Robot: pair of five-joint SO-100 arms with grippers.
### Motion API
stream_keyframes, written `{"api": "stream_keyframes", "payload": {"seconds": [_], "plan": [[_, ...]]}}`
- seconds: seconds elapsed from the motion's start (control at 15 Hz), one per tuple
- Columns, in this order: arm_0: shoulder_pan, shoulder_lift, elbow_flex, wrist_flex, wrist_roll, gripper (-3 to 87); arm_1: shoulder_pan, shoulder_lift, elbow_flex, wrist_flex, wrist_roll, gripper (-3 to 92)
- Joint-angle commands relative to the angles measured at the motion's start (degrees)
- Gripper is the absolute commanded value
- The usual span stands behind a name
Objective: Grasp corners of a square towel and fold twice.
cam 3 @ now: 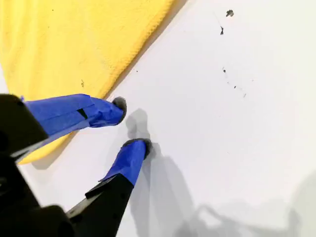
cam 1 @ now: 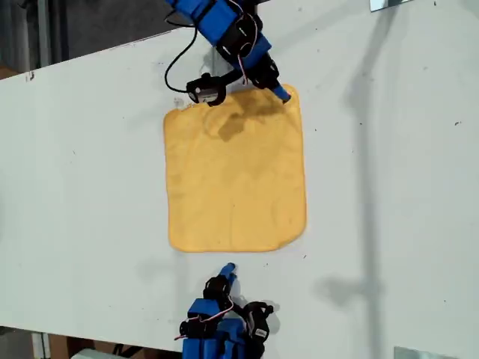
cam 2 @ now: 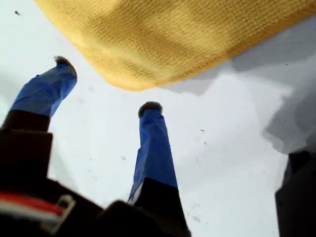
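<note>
Towel (cam 1: 236,179) lies flat and unfolded mid-bench (cam 1: 389,187), so no fold is done yet; I read this as the approach to the first grab. My second end effector (cam 1: 283,93) is down just off the towel's edge nearest the exterior view's bottom. In the second wrist view its jaws are a little apart, both fingertips over bare bench just off the hem, clamped on nothing. That's set up to pinch the edge. My first end effector (cam 1: 228,269) sits at the corner on the exterior view's top right, jaws partly open, not touching the cloth, with a rounded bit of hem ahead of it. Probably it needs to slide in under a corner before closing. Risk: terry bunches if a finger pushes rather than scoops.
</note>
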State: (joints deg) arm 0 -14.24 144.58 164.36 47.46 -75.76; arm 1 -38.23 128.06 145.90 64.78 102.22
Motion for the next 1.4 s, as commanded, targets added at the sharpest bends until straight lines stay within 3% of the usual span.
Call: {"api": "stream_keyframes", "payload": {"seconds": [0.0,0.2,0.33,0.53,0.67,0.8,0.87,0.93,1.0,1.07,1.13,1.33], "plan": [[-0.4,-0.3,-2.8,-1.2,0.3,12.6,-1.6,-4.9,-0.2,-8.1,0.8,30.1],[0.0,-0.4,-2.6,-1.1,-0.6,12.3,1.4,-17.1,-3.6,-15.2,-2.3,30.2],[0.0,-0.7,-2.7,-1.1,-0.7,12.2,4.5,-25.1,-9.7,-11.2,-3.6,29.8],[0.2,-0.9,-2.7,-1.1,-1.0,12.1,8.3,-32.0,-18.0,1.7,-4.8,29.3],[0.2,-1.1,-2.7,-1.1,-1.1,12.1,9.5,-33.3,-20.1,3.7,-6.7,25.9],[0.4,-1.1,-2.7,-1.0,-1.1,12.0,9.4,-35.3,-21.5,3.7,-7.4,12.3],[1.9,-1.5,-3.9,1.3,-5.4,10.8,9.1,-35.9,-22.2,3.8,-7.4,-0.1],[4.8,-8.2,-10.2,5.7,-10.7,9.3,9.0,-35.9,-22.9,4.0,-7.8,-0.1],[8.9,-22.6,-25.1,14.1,-12.9,8.9,8.7,-35.9,-23.8,4.4,-8.1,-0.1],[12.3,-37.4,-42.2,21.6,-12.5,9.7,8.3,-35.8,-24.6,5.1,-8.1,-0.1],[14.9,-47.3,-54.8,24.8,-10.9,10.4,7.8,-35.5,-24.8,5.3,-7.8,-0.1],[20.7,-60.8,-73.7,23.9,-8.6,12.8,6.5,-36.0,-24.8,5.0,-7.5,-0.1]]}}
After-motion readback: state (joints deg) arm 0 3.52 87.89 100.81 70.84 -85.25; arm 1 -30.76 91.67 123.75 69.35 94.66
